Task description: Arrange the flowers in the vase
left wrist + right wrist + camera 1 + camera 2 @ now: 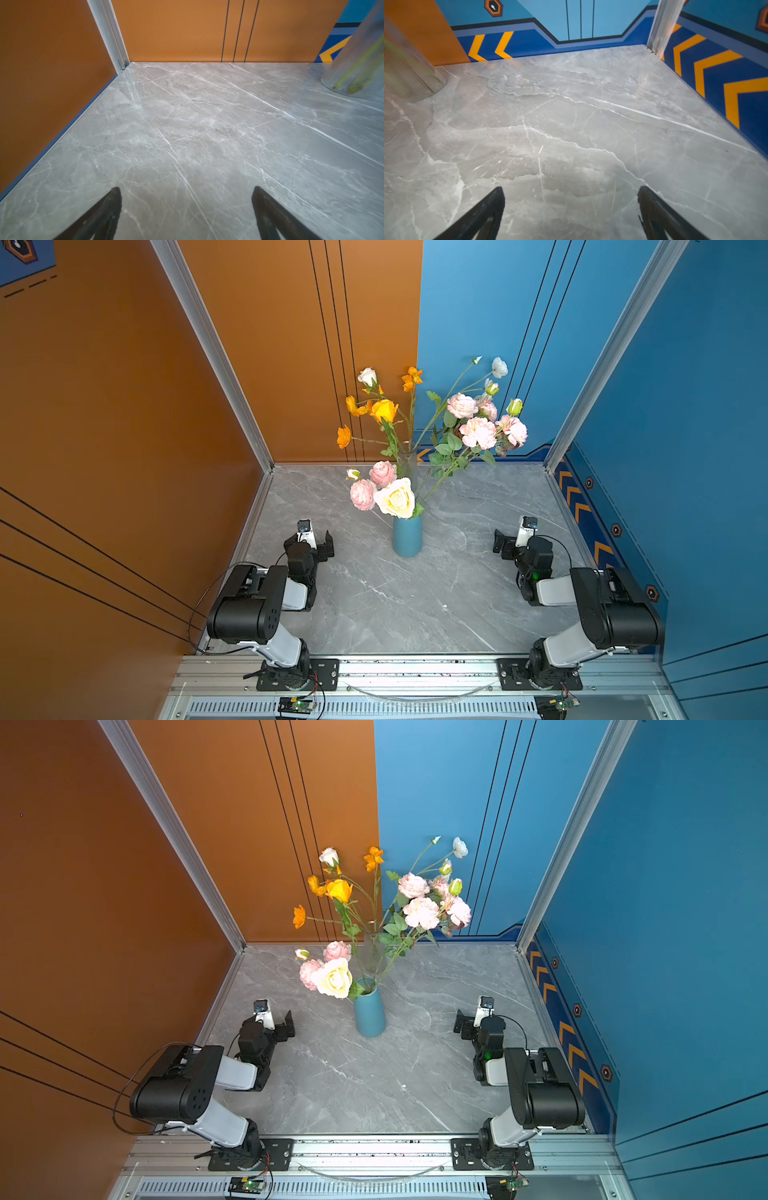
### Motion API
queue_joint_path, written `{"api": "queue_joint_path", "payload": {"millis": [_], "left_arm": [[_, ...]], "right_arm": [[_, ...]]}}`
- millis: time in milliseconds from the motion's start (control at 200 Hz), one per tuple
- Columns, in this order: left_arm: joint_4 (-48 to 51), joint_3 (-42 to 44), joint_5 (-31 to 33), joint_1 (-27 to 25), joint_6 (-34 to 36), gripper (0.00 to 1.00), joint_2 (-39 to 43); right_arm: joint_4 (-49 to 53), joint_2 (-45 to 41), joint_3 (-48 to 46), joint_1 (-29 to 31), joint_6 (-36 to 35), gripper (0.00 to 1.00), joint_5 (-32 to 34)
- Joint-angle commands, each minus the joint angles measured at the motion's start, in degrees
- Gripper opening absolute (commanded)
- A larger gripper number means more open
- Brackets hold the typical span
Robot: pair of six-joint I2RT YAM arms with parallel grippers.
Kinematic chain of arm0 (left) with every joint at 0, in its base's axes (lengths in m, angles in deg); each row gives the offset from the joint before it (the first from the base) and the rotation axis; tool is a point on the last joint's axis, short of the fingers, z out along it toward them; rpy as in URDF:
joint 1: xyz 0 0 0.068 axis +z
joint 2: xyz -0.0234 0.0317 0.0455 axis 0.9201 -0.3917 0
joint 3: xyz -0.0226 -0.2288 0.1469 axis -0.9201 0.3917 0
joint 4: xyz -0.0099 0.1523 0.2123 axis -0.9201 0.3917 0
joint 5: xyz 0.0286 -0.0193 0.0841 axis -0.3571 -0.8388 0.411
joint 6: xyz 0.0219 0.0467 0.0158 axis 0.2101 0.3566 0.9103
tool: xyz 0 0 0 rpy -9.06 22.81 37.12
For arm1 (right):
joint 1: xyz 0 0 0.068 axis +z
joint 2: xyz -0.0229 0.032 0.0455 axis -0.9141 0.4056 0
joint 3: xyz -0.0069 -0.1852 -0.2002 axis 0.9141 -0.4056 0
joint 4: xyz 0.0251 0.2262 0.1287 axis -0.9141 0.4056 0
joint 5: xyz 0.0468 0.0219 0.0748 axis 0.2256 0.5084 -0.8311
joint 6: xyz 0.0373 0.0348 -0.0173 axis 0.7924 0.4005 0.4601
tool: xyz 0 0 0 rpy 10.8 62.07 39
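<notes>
A blue vase [407, 536] [370, 1016] stands mid-table in both top views. Right behind it is a clear glass vase [407, 466] [357, 62] [404, 72] with green stems inside. The flowers rise from the two vases: a cream rose [395, 498] and pink blooms low on the left, orange and yellow blooms [384, 410] above, and pink and white blooms [478, 432] to the right. My left gripper [311, 540] [187, 193] hovers left of the blue vase, open and empty. My right gripper [519, 537] [571, 193] is off to the right, also open and empty.
The grey marble table [395, 605] is boxed in by an orange wall [124, 427] on the left, a half orange, half blue wall [685, 427] at the back and a blue wall on the right. Metal posts stand in the back corners. An aluminium rail [415, 668] carrying both arm bases runs along the front.
</notes>
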Motion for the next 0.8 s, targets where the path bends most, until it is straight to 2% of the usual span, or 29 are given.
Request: {"api": "queue_joint_path", "payload": {"millis": [0, 75, 165, 310, 566, 796], "left_arm": [[2.3, -2.3, 5.3, -0.5, -1.2, 0.98, 0.9], [2.9, -2.6, 5.1, -0.8, -0.7, 0.98, 0.9], [2.8, -2.6, 6.0, -1.7, 0.1, 0.98, 0.9], [3.9, -3.4, 5.6, -2.5, 1.2, 0.98, 0.7], [4.2, -3.6, 5.9, -2.6, 1.3, 0.98, 0.6], [4.9, -3.8, 3.2, -3.6, 3.6, 0.98, 0.8]], "right_arm": [[1.6, 0.0, 2.9, 0.4, -1.2, 1.0, 0.7], [3.6, -1.1, 2.9, 1.1, -0.9, 1.0, 4.6], [0.6, -0.3, 2.1, 2.2, -1.5, 1.0, 6.3], [4.0, -0.3, 3.7, 1.4, -1.0, 1.0, 5.2], [3.1, -0.1, 3.5, 1.4, -0.9, 1.0, 5.3], [2.9, -0.1, 3.4, 2.0, -1.2, 1.0, 6.5]]}}
